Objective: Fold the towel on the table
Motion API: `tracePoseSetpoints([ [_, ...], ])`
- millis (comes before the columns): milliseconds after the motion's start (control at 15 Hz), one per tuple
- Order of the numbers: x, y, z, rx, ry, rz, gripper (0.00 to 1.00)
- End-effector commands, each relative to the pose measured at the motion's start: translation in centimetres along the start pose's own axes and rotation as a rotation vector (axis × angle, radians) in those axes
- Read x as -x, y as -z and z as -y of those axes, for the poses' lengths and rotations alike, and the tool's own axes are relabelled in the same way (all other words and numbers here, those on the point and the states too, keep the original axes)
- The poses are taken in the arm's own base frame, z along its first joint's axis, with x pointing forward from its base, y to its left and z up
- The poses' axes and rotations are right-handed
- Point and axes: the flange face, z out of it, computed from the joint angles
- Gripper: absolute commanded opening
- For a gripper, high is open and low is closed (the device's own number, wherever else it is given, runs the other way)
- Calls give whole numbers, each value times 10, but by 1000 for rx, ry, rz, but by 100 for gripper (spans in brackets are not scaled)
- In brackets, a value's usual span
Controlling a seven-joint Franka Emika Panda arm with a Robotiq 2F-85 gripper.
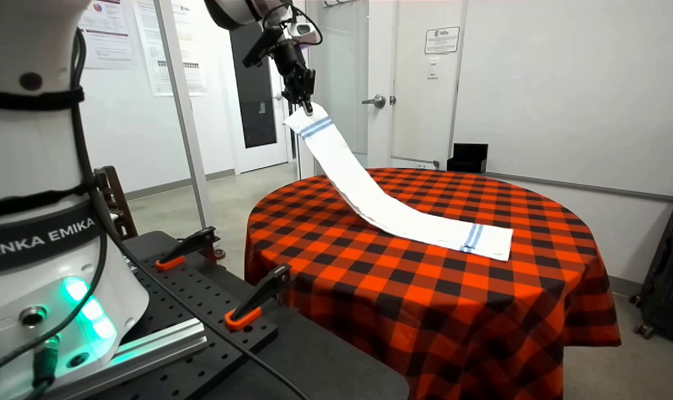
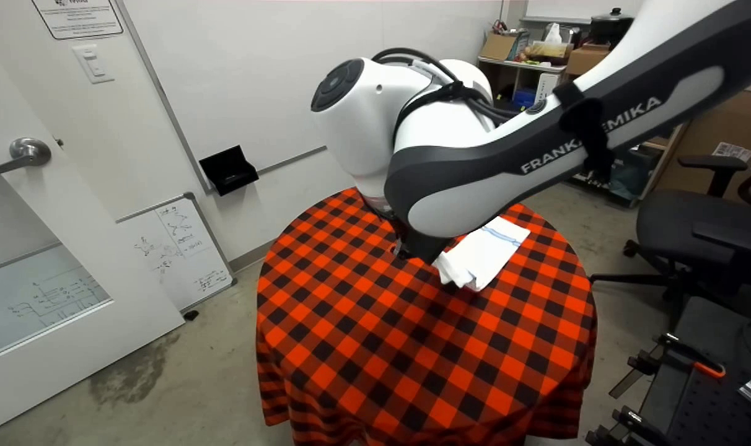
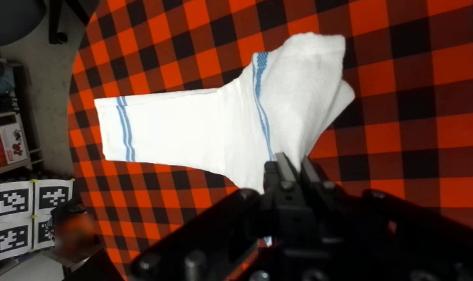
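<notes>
Above the tabletop (image 1: 453, 191), which is wearing a red-and-black checked cloth (image 1: 425, 333), the pincer (image 1: 308, 109) is gripping the white towel (image 1: 372, 194) near one end, its fingers (image 3: 285, 168) pressing together on a pinched fold. That end is hanging raised in the air, its edge flaring out beside the fingertips. From there the towel is sloping down in a long strip, and its other end, marked with blue stripes, is lying flat on the cloth. In an exterior view the arm (image 2: 499, 179) is blocking much of the pincer. Green lights (image 1: 92, 309) are glowing on the robot's base (image 1: 31, 286).
</notes>
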Motion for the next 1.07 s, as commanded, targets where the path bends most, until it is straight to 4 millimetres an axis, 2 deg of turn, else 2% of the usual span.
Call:
tracePoseSetpoints([
  [0, 22, 20, -19, -2, 1, -49, 1],
  [133, 35, 28, -12, -23, 26, -56, 1],
  [400, 68, 44, 20, -46, 113, -82, 1],
  [600, 84, 56, 34, -61, 157, -111, 1],
  [733, 84, 59, 28, -57, 151, -123, 1],
  [867, 78, 61, 10, -42, 119, -130, 1],
  [1000, 67, 60, -17, -18, 74, -137, 1],
])
